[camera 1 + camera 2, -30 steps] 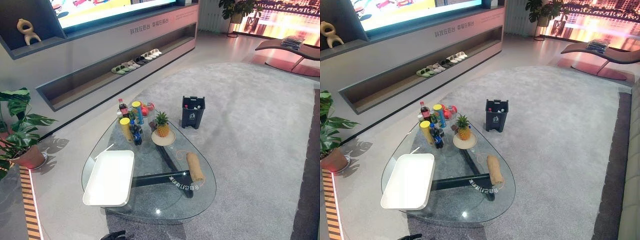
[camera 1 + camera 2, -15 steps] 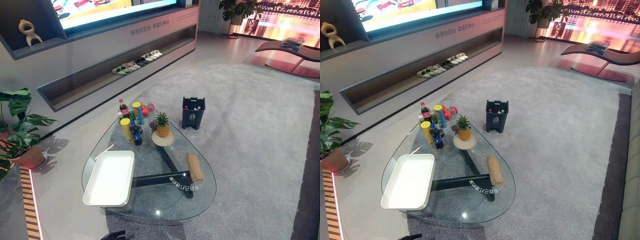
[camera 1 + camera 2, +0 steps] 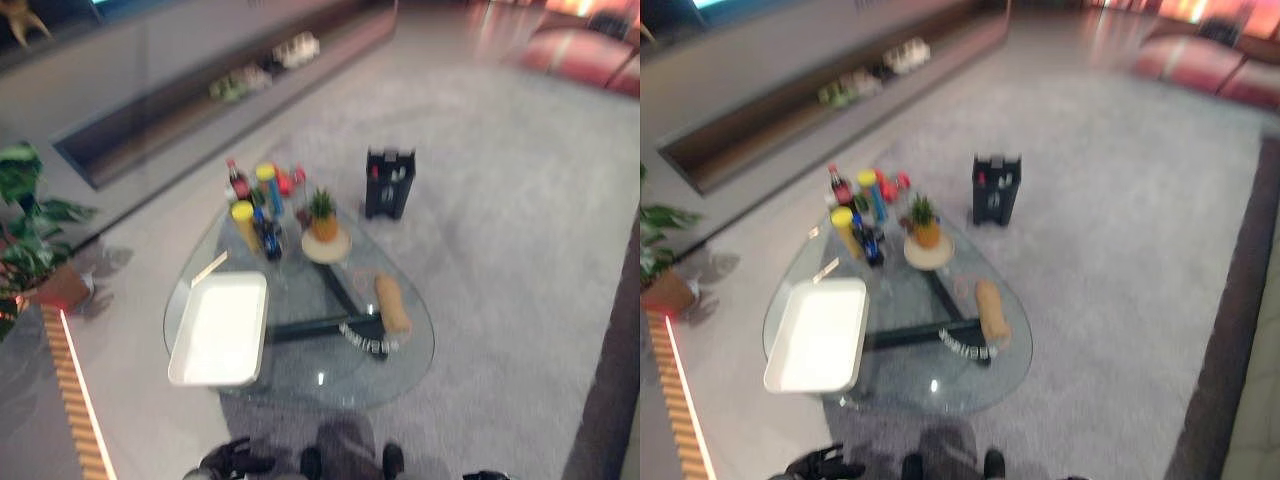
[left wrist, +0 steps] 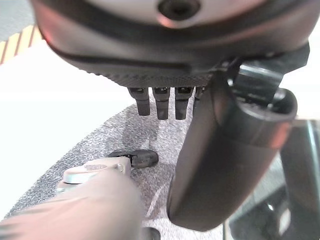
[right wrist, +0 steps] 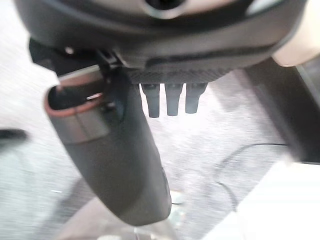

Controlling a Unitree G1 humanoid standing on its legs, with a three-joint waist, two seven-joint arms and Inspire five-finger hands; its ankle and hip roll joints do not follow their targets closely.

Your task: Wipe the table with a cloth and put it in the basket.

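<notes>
Both hands are hanging low over the grey carpet, away from the table. Seen from its own wrist camera, the left hand [image 4: 220, 150] is showing a row of straight dark fingers [image 4: 159, 102] and a thick thumb, relaxed and holding nothing; it is also showing at the bottom edge of the left eye view. The right hand [image 5: 120, 160] is looking the same in its wrist view, with its fingers [image 5: 172, 102] straight, the thumb standing out beside them, and nothing in its grasp.

A rounded, roughly triangular glass coffee table [image 3: 395, 365] on a dark frame is standing ahead on the pale grey carpet [image 3: 500, 250]. A rolled tan cloth [image 3: 391, 304] is lying on the glass near the table's right edge, untouched by either hand. A white rectangular tray [image 3: 220, 330] is sitting on the table's left part. At the far end, a cluster of bottles and cans [image 3: 255, 205] is standing just beside a small pineapple [image 3: 322, 215] on a round pale plate [image 3: 326, 246].

A dark square basket [image 3: 389, 183] is standing on the carpet beyond the table, apart from it. A green potted plant [image 3: 30, 225] is sitting at the left, near the long low wall shelf [image 3: 200, 100].
</notes>
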